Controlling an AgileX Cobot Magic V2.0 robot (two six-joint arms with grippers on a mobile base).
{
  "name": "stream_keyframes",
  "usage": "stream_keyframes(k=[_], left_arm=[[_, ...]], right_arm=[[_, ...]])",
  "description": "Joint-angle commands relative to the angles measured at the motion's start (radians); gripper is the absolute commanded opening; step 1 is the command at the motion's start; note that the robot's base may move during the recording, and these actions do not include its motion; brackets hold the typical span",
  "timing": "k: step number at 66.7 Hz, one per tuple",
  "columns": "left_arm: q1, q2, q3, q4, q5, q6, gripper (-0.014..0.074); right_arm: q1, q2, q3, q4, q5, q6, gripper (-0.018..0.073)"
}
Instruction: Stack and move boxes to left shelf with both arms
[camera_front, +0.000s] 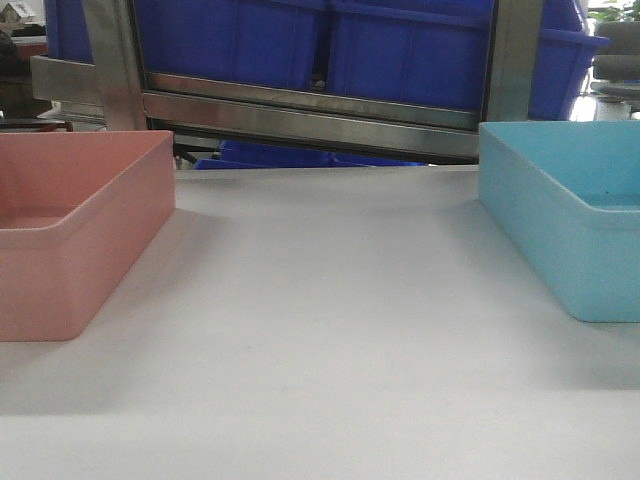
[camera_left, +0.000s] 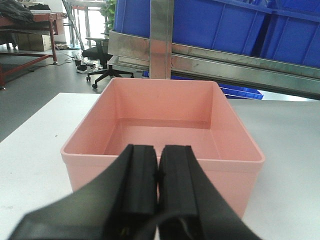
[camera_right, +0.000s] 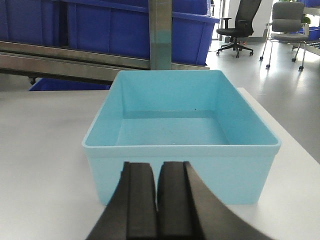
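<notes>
A: Starting on the left: the pink box is sitting on the white table, open side up and empty. What is the left gripper doing?

B: It is hovering just short of the box's near wall, fingers pressed together and gripping nothing. If it is going in like that, it is going to shove the box along the table instead of taking the rim, so the fingers are needing to spread first

A: And the middle?

B: Bare table is lying between the two boxes, and they are sitting well apart. Whichever one is travelling across is risking a tilt if it is being pinched by one wall only

A: On the right?

B: The blue box is resting toward the table's right side, also empty. The right gripper is facing its near wall with its fingers closed on each other too. The boxes are matching, so nesting is looking tight, and a skewed drop is likely jamming a corner on the rim

A: And the left shelf?

B: I am not seeing its rollers here, only a steel frame behind the table carrying dark blue crates. A stack being lifted unevenly by two arms is risking slipping or clipping that steel
</notes>
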Motion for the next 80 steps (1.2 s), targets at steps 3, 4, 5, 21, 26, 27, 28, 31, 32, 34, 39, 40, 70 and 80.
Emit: stream_keyframes(k=[3, 4, 5, 21, 26, 27, 28, 31, 32, 34, 39, 40, 70, 80], left_arm=[[-0.008, -0.016, 0.029, 0.0, -0.081, 0.001, -0.0004], [-0.008, -0.016, 0.029, 0.0, -0.081, 0.001, -0.0004], [-0.008, -0.016, 0.029, 0.0, -0.081, 0.001, -0.0004], [-0.008, -0.016, 0.029, 0.0, -0.082, 0.001, -0.0004], [-0.008, -0.016, 0.029, 0.0, -0.085, 0.001, -0.0003], [-0.008, -0.016, 0.029, -0.004, -0.087, 0.001, -0.0004], [-0.008, -0.016, 0.029, -0.005, -0.092, 0.001, -0.0003], [-0.008, -0.016, 0.029, -0.008, -0.11, 0.001, -0.0003], [-0.008, -0.016, 0.029, -0.008, -0.119, 0.001, -0.0003], [-0.006, -0.016, 0.029, -0.008, -0.139, 0.001, -0.0003], [-0.004, -0.016, 0.029, -0.008, -0.22, 0.001, -0.0003], [-0.004, -0.016, 0.029, -0.008, -0.24, 0.001, -0.0003], [-0.004, 0.438, -0.623, -0.011, 0.211, 0.01, 0.0002], [-0.004, 0.694, -0.868, -0.011, 0.496, 0.01, 0.0002]], right_arm=[[0.001, -0.021, -0.018, -0.002, -0.09, -0.008, 0.0055], [0.001, -0.021, -0.018, -0.002, -0.09, -0.008, 0.0055], [0.001, -0.021, -0.018, -0.002, -0.09, -0.008, 0.0055], [0.001, -0.021, -0.018, -0.002, -0.09, -0.008, 0.0055], [0.001, -0.021, -0.018, -0.002, -0.09, -0.008, 0.0055], [0.001, -0.021, -0.018, -0.002, -0.09, -0.008, 0.0055], [0.001, -0.021, -0.018, -0.002, -0.09, -0.008, 0.0055], [0.001, -0.021, -0.018, -0.002, -0.09, -0.008, 0.0055], [0.001, -0.021, -0.018, -0.002, -0.09, -0.008, 0.0055], [0.001, -0.021, -0.018, -0.002, -0.09, -0.008, 0.0055], [0.001, -0.021, -0.018, -0.002, -0.09, -0.008, 0.0055], [0.001, -0.021, -0.018, -0.002, -0.09, -0.008, 0.0055], [0.001, -0.021, -0.018, -0.002, -0.094, -0.008, 0.0055], [0.001, -0.021, -0.018, -0.002, -0.094, -0.008, 0.0055]])
